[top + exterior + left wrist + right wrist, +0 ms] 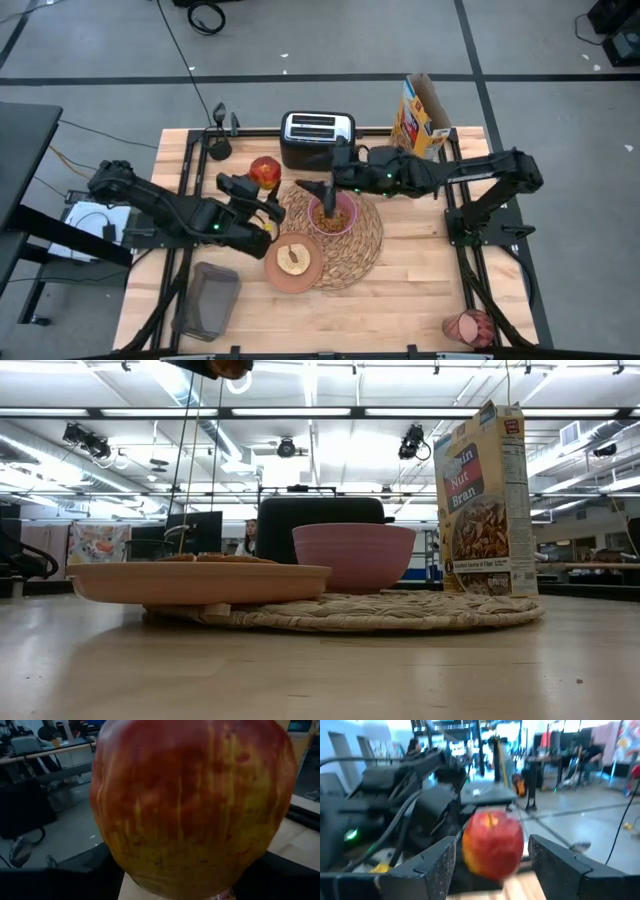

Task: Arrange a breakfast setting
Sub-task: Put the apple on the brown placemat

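My left gripper (258, 188) is shut on the red apple (265, 172), left of the toaster and high above the table. The apple fills the left wrist view (192, 805) and shows in the right wrist view (492, 845). My right gripper (327, 195) is open and empty above the small pink bowl (333, 217), its fingers (437, 865) pointing toward the apple. The bowl (353, 556) stands on the woven straw placemat (362, 245). The salmon-brown plate (293, 262) holds toast and rests partly on the placemat's near-left edge. The pink tumbler (468, 328) lies at the near right corner. I cannot pick out the spoon for certain. My left gripper holds the apple by its lower sides (262, 186), coming slanting from the table's near left. The apple itself partly hides the fingers in the left wrist view. The apple sits upright, stem up (491, 820), lifted well clear of the table.
The black toaster (316, 137) stands at the far middle and the yellow cereal box (420, 120) at the far right. A grey container (207, 297) lies at the near left. Bare wood shows at the near middle and right of the placemat.
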`<control>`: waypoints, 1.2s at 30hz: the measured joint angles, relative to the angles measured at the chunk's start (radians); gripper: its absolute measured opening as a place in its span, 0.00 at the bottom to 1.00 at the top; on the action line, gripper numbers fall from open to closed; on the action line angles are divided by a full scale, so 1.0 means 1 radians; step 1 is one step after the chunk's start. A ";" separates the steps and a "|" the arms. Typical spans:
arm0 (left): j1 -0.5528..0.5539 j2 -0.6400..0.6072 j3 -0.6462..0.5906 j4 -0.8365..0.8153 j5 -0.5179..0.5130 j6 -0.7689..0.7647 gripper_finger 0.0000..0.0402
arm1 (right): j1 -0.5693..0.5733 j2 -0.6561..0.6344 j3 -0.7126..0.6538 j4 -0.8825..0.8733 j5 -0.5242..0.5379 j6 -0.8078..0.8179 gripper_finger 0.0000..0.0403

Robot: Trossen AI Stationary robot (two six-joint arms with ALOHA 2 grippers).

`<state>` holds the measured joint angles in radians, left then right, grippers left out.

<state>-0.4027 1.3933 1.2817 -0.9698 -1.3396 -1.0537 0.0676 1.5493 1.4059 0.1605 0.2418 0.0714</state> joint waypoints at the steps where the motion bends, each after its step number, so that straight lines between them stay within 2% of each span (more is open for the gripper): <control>1: 0.005 0.000 0.000 0.003 0.001 0.015 0.71 | -0.006 0.010 0.000 0.026 -0.003 -0.012 0.62; 6: 0.051 -0.002 0.000 0.017 0.037 0.047 0.71 | -0.037 0.060 0.017 0.057 -0.022 -0.022 0.56; 10: 0.124 -0.015 0.000 0.057 0.134 0.128 0.71 | -0.064 0.097 0.083 0.047 -0.021 -0.023 0.53; 17: 0.268 -0.125 -0.001 0.353 0.294 0.503 0.71 | -0.130 0.075 0.163 -0.072 -0.012 -0.023 0.52; 20: 0.337 -0.188 0.000 0.519 0.426 0.671 0.71 | -0.153 0.025 0.167 -0.072 -0.020 -0.023 0.54; 26: 0.469 -0.241 0.001 0.872 0.851 0.908 0.71 | -0.176 -0.048 0.165 -0.107 -0.035 -0.038 0.66; 30: 0.522 -0.234 0.001 1.069 1.038 0.975 0.71 | -0.177 -0.098 0.167 -0.068 -0.059 -0.071 0.79; 32: 0.538 -0.220 0.002 1.142 1.051 0.999 0.71 | -0.173 -0.111 0.166 -0.074 -0.059 -0.106 0.86; 36: 0.553 -0.155 0.000 1.230 0.934 1.072 0.71 | -0.141 -0.130 0.165 -0.063 0.006 -0.205 0.95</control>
<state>0.1505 1.2381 1.2819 0.2600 -0.4052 0.0184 -0.0731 1.4195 1.5714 0.0976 0.2477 -0.1334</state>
